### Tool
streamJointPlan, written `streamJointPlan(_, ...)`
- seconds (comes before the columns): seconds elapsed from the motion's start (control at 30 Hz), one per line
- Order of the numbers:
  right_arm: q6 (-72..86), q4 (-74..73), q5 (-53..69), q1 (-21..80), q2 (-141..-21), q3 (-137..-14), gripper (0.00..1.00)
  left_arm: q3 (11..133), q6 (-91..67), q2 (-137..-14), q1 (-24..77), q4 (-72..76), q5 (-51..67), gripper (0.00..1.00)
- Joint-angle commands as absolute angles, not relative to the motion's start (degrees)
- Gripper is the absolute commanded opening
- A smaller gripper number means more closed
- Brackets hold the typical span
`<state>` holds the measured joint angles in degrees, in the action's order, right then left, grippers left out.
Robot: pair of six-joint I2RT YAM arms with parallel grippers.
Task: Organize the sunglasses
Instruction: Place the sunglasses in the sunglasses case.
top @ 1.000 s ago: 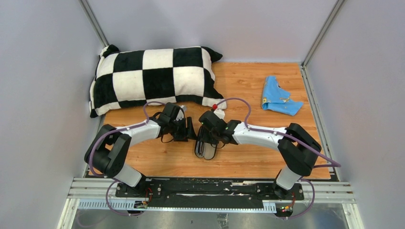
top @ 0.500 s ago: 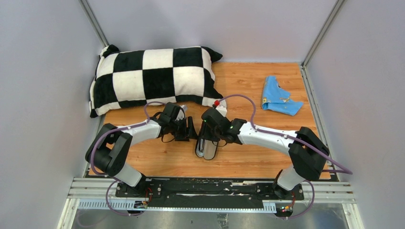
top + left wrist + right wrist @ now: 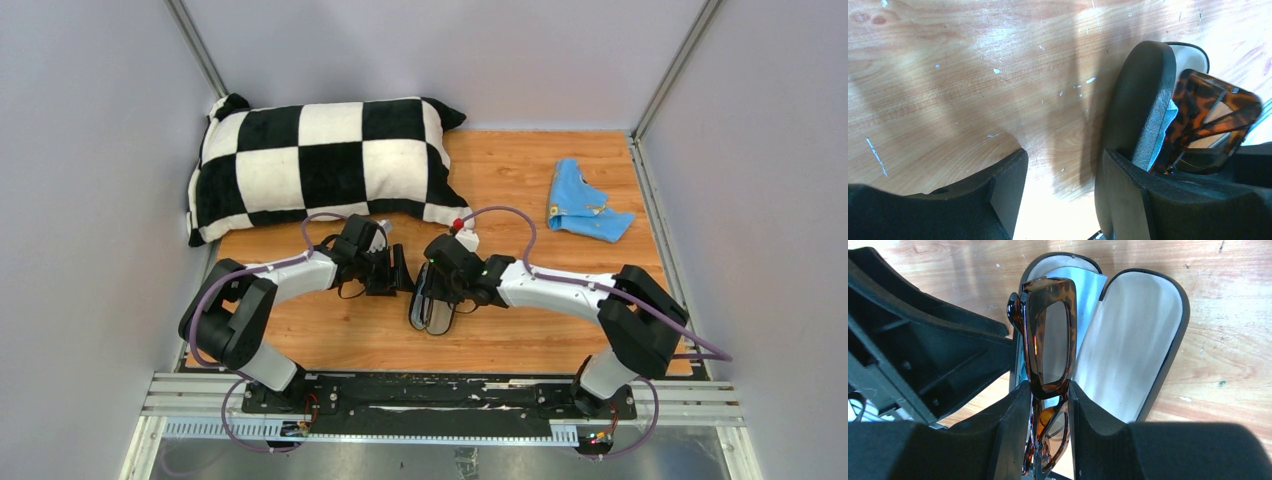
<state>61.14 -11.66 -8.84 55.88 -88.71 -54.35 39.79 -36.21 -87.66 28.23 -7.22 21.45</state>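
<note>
The brown tortoiseshell sunglasses (image 3: 1048, 335), folded, are clamped at their lower end between my right gripper's (image 3: 1049, 400) fingers. They hang lens-edge down over the left half of the open black case (image 3: 1148, 330), which is lined with a light blue cloth (image 3: 1090, 295). In the top view the right gripper (image 3: 445, 285) sits over the case (image 3: 432, 318) at the table's middle. My left gripper (image 3: 1063, 185) is open and empty. Its right finger (image 3: 1128, 195) rests against the case's outer wall (image 3: 1143, 95), with the sunglasses (image 3: 1213, 115) just beyond. In the top view it (image 3: 398, 272) is left of the case.
A black-and-white checkered pillow (image 3: 320, 165) lies at the back left. A crumpled blue cloth (image 3: 583, 212) lies at the back right. Grey walls close the wooden table (image 3: 500, 340) on three sides.
My right arm has shifted a little, bringing the sunglasses closer over the case. The left arm has barely moved.
</note>
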Motion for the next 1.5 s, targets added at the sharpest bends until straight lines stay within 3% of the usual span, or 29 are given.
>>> streamJointPlan(0.0, 61.9, -10.5, -8.1, 55.8, -91.2, -54.7, 0.36, 38.3, -34.9, -89.4, 28.6, -11.0, 19.3, 0.65)
streamJointPlan(0.17, 61.5, -10.3, -6.4, 55.6, -93.8, -56.5, 0.37, 38.2, -34.8, -89.3, 28.6, -11.0, 19.3, 0.65)
streamJointPlan(0.5, 60.0, -9.7, -5.8, 55.3, -94.6, -57.6, 0.52, 39.1, -31.7, -90.0, 28.6, -14.1, 17.0, 0.65)
streamJointPlan(1.2, 55.9, -9.2, -7.4, 55.1, -89.2, -57.6, 0.54, 40.5, -29.3, -87.8, 26.2, -17.3, 14.4, 0.65)
streamJointPlan(1.3, 54.6, -8.3, -6.4, 55.2, -88.1, -56.8, 0.52, 40.6, -29.2, -87.5, 26.1, -17.7, 14.0, 0.65)
streamJointPlan(1.47, 48.3, -6.2, -1.3, 56.4, -85.4, -54.7, 0.4, 40.7, -28.9, -88.4, 26.0, -17.6, 14.4, 0.65)
